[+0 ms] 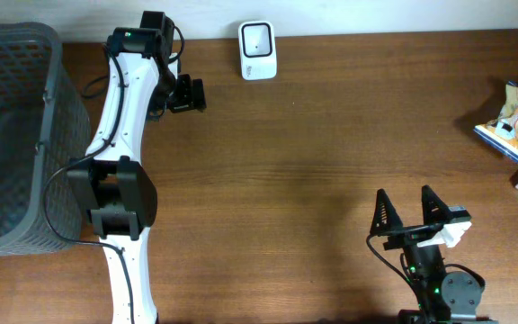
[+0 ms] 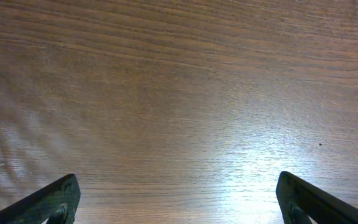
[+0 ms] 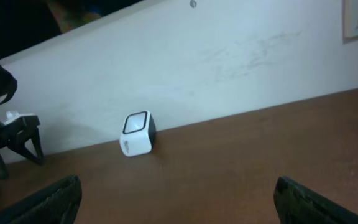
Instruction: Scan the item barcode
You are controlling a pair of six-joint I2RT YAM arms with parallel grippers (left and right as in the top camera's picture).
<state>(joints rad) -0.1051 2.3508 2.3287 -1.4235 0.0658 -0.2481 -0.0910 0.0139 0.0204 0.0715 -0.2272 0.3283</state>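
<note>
The left gripper (image 2: 178, 190) and right gripper (image 1: 405, 205) hang spread and empty above the desk (image 1: 313, 135); the packaged items (image 1: 513, 121) lie at the right edge, the white scanner (image 1: 258, 50) far centre.

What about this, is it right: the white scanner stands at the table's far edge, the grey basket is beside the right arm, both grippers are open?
Not quite: the overhead view shows the grey basket beside the left arm, not the right. The white scanner at the far edge and the open left gripper and right gripper are as stated.
</note>
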